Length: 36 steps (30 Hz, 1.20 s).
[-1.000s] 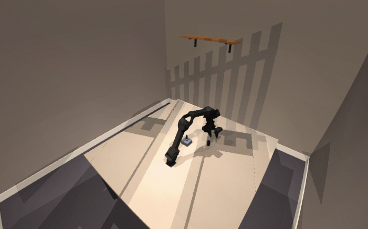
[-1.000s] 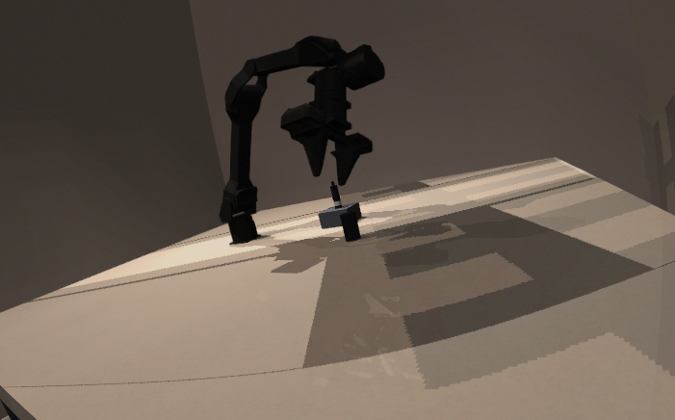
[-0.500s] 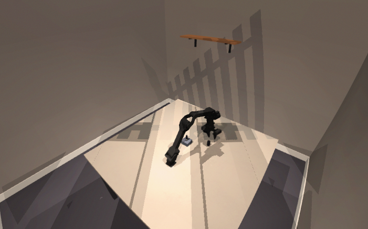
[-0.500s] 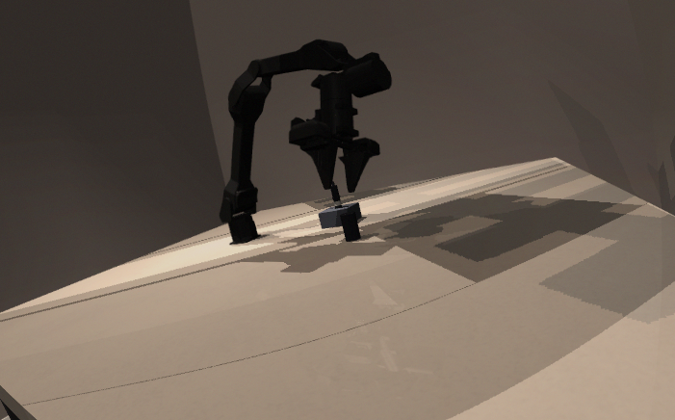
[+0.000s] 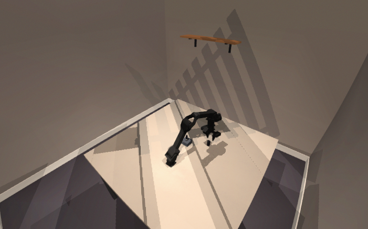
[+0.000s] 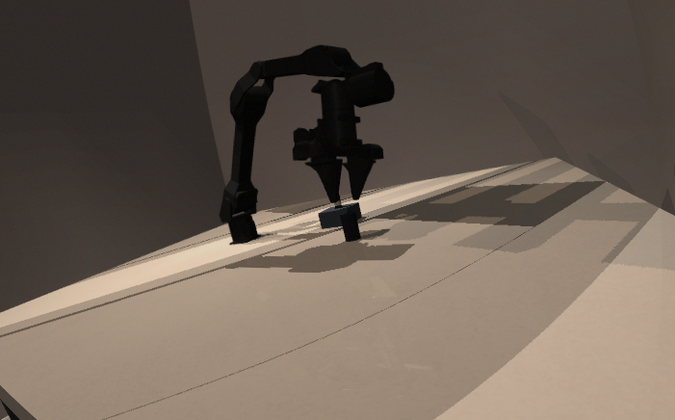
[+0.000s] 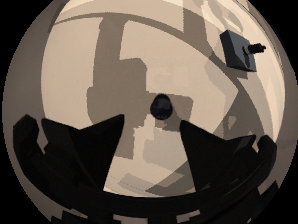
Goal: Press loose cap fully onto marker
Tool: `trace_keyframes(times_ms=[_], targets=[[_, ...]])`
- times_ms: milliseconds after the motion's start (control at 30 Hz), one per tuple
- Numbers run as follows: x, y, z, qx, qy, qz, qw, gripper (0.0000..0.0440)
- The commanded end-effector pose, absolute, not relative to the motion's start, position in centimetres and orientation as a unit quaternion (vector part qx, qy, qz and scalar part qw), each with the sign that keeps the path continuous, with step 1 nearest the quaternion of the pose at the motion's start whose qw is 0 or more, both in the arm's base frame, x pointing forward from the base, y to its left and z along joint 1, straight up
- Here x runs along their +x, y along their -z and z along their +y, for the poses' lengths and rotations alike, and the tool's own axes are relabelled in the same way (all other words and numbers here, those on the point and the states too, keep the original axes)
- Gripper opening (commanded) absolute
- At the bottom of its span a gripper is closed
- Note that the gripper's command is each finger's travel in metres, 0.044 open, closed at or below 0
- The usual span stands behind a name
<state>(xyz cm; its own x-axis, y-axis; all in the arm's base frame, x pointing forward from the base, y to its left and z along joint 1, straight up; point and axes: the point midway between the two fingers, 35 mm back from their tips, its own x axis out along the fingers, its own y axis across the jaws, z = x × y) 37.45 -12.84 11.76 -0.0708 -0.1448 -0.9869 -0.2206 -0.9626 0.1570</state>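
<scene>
The dark cap stands upright and loose on the table. The blue-grey holder block stands apart from it, nearer the arm's base. The marker stands upright in the block with its dark tip bare; in the exterior view a finger hides most of it. My gripper points down, open and empty, above the cap. In the wrist view the cap shows just beyond the fingertips, right of the middle of the gap.
The arm's base stands on the pale table. Shadows of the arm and other shapes fall over the table around the cap. An orange-brown shelf hangs on the wall high behind the table.
</scene>
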Motion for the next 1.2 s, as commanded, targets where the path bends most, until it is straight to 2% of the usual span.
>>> trace_keyframes(times_ms=[0,733,800,967,1167], targets=[[37.4,-11.2,-12.8,-0.677,-0.724,0.125,0.040,0.0290],[36.6,-6.4,-12.4,-0.654,-0.749,0.061,0.086,0.0238],[36.5,-6.2,-12.5,-0.655,-0.749,0.060,0.084,0.0206],[36.5,-6.9,-12.5,-0.660,-0.745,0.060,0.073,0.0075],[37.2,-8.8,-12.0,-0.678,-0.731,0.059,0.058,0.0063]])
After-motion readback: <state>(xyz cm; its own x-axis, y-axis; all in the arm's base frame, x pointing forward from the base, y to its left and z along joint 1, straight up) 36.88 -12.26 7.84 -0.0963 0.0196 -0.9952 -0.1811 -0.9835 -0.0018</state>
